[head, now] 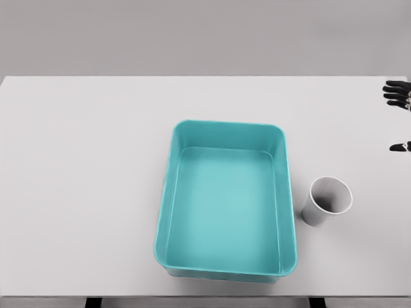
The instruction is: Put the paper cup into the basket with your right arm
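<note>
While it stands upright on the white table, paper cup: white, open mouth facing up, inside bare, at the right side of the table toward the near edge.
Cup and basket: the cup stands just beside the basket's right wall, level with the nearer half of that wall, a narrow strip of table between them; it is outside the basket.
Basket: a teal rectangular tub with rounded corners and a raised rim, its long side running away from the camera, set a little right of the table's middle; nothing lies in it.
Right hand: only dark fingertips show at the picture's right edge, a cluster of them near the table's far right corner and a single tip lower down; they are well apart from the cup and have hold of nothing. The fingers are apart from the single tip, so the hand reads as spread.
Table: plain white top, grey wall behind it.
</note>
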Controlling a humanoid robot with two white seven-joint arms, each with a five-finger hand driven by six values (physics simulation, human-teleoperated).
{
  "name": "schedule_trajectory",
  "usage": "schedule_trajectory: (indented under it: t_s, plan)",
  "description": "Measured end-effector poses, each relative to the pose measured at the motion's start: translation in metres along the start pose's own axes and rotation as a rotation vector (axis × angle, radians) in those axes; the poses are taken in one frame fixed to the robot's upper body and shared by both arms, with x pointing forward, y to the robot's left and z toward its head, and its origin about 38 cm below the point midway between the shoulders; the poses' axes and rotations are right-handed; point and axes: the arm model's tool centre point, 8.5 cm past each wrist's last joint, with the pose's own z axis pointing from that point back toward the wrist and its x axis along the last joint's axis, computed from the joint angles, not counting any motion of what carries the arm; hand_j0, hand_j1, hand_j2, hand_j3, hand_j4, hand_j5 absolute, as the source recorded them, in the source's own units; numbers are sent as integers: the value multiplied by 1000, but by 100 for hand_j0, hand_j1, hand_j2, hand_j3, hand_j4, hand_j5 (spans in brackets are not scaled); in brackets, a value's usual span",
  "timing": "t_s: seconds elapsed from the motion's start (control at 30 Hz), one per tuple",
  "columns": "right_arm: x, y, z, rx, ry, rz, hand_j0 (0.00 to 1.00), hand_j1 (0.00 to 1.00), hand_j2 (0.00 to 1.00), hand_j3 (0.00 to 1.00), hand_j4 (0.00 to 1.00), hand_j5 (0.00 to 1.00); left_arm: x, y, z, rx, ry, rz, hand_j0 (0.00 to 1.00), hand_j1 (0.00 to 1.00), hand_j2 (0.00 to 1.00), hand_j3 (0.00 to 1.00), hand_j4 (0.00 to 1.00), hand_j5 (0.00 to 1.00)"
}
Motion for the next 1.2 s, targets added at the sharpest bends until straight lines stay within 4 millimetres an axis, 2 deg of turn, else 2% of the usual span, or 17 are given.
schedule_trajectory:
  t_s: [0.27, 0.6, 0.77, 1.2]
  plan:
    - [-30, 37, 7, 81, 35, 19, 99, 99, 99, 99, 99, 99, 1, 0, 0, 0, -2, 0, 100, 100, 100, 100, 100, 100]
    - [-49, 71, 7, 152, 16, -2, 99, 99, 99, 99, 99, 99, 0, 0, 0, 0, 0, 0, 100, 100, 100, 100, 100, 100]
    - [-60, 86, 14, 173, 30, -22, 99, 99, 99, 99, 99, 99, 0, 0, 0, 0, 0, 0, 100, 100, 100, 100, 100, 100]
    - [-51, 104, 10, 231, -6, -8, 100, 100, 100, 100, 100, 100, 0, 0, 0, 0, -1, 0, 100, 100, 100, 100, 100, 100]
